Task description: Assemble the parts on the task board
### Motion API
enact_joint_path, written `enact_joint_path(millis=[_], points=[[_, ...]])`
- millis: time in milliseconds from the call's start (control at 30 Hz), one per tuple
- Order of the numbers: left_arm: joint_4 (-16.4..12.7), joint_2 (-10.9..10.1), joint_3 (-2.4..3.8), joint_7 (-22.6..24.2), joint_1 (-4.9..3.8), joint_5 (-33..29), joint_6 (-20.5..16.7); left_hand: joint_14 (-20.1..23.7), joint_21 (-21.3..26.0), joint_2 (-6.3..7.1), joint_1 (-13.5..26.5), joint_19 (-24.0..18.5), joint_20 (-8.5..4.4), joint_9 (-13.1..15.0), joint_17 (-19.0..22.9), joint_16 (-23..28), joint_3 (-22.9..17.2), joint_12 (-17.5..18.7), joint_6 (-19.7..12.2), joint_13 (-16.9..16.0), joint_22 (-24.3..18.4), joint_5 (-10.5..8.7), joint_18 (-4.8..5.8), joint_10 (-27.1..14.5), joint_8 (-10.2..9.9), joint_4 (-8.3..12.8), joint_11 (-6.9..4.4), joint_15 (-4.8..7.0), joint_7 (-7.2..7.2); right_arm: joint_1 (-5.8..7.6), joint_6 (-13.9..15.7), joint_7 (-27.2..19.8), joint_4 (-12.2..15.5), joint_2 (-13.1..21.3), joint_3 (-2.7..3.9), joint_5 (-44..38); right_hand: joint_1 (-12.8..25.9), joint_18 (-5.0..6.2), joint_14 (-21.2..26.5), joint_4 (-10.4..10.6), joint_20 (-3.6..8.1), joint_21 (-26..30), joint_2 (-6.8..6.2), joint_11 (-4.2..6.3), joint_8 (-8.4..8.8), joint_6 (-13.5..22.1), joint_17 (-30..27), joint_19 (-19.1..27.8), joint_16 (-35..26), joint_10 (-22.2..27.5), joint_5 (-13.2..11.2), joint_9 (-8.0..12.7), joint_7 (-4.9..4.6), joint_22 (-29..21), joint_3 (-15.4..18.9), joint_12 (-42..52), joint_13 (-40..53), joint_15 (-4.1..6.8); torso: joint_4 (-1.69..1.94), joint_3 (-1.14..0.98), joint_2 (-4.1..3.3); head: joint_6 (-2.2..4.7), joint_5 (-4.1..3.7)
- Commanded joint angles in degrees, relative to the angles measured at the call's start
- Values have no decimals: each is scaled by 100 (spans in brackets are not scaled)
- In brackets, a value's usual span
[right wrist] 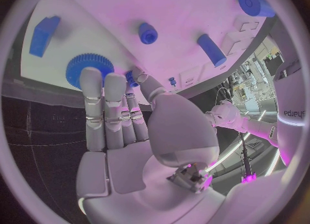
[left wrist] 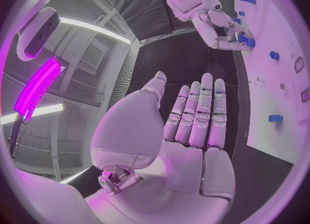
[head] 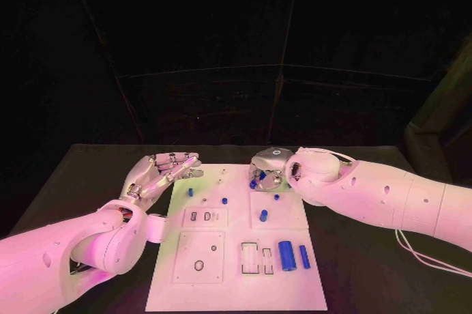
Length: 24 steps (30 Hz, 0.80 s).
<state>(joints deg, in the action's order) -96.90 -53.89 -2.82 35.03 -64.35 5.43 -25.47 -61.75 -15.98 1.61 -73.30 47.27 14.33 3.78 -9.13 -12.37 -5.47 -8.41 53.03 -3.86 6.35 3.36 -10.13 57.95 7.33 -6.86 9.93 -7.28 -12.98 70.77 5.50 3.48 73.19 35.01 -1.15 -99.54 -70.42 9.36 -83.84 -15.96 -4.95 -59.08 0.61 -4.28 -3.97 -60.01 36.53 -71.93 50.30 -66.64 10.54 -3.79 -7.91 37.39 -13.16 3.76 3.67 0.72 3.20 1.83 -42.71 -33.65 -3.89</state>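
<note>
The left hand [head: 157, 175] hovers over the tabletop [head: 89, 184] just beside the task board's [head: 236, 287] left edge, near its far corner. Its fingers lie straight and together, palm empty, so it is open and holds nothing.

On the board, small blue pegs [head: 224, 201] stand in the far half. Nearer the robot lie a thick blue cylinder [head: 286, 255] and, just beside it, a thinner blue rod [head: 304, 257], next to rectangular slots [head: 249, 258].

The right hand [head: 267, 172] reaches over the board's far middle. Its wrist view shows the fingertips [right wrist: 92, 76] at the rim of a blue toothed gear [right wrist: 87, 68] lying flat on the board, with a short blue peg [right wrist: 148, 32] and a blue block [right wrist: 44, 35] nearby. Whether the fingers already pinch the peg cannot be told; nothing looks lifted.

The step in hand looks like taking up the small blue peg between thumb and fingers. To do it well, the fingers should probably close on opposite sides of the peg, squarely, so the peg rises straight rather than tipping or sliding toward the board's edge. The left hand would best keep off the pegs.
</note>
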Motion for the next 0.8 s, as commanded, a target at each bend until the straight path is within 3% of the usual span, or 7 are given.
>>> enact_joint_path(millis=[33,367,433,567,800], points=[[0,-2,4,-6,-11,49,96,-10,19,-50,-15,33,0,-6,-10,37,-5,32,8,7,-5,-17,-48,13,-23,31,26,-32,-32,14,-119,-27,15,-13,5,-59,44,-65,-152,11,3,-131,47,-12,18,1,119,-49,132,-56,-27,-6,-1,160,-64,9,6,13,-4,-3,-40,12,0],[26,-3,4,-38,-15,49,120,2,33,-67,-22,50,4,-6,-11,74,-4,62,5,8,-20,-17,-47,7,-45,62,32,-39,-37,14,16,-99,21,-46,5,22,86,-129,-155,92,4,-599,194,15,-25,-151,644,-120,707,-229,-269,-25,15,713,-388,26,12,29,8,-2,-85,-12,-6],[31,-5,4,-50,-15,49,125,2,39,-74,-29,56,5,-6,-12,87,-6,74,3,8,-26,-17,-47,4,-54,78,35,-41,-40,14,173,-106,29,-40,5,68,70,-150,-165,128,15,-722,276,35,-59,-255,784,-160,852,-323,-372,-39,32,871,-508,43,18,48,0,-3,-94,-5,7],[44,-8,4,-76,-16,49,129,1,49,-85,-39,64,7,-7,-15,107,-8,94,-4,9,-36,-17,-47,-2,-71,103,40,-44,-48,13,537,-142,71,-10,5,243,81,-186,-170,191,38,-917,320,82,-113,-424,985,-227,1058,-483,-412,-65,65,1131,-662,71,31,73,-1,-6,-97,2,5],[54,-25,4,-116,-20,49,146,-10,78,-121,-79,82,13,-8,-25,154,-25,147,-23,9,-65,-15,-46,-22,-113,182,55,-51,-64,14,949,-66,196,44,10,529,165,-205,-149,318,60,-1069,264,111,-122,-537,1115,-240,1229,-611,-426,-85,87,1294,-797,52,32,92,6,4,-118,37,10]])
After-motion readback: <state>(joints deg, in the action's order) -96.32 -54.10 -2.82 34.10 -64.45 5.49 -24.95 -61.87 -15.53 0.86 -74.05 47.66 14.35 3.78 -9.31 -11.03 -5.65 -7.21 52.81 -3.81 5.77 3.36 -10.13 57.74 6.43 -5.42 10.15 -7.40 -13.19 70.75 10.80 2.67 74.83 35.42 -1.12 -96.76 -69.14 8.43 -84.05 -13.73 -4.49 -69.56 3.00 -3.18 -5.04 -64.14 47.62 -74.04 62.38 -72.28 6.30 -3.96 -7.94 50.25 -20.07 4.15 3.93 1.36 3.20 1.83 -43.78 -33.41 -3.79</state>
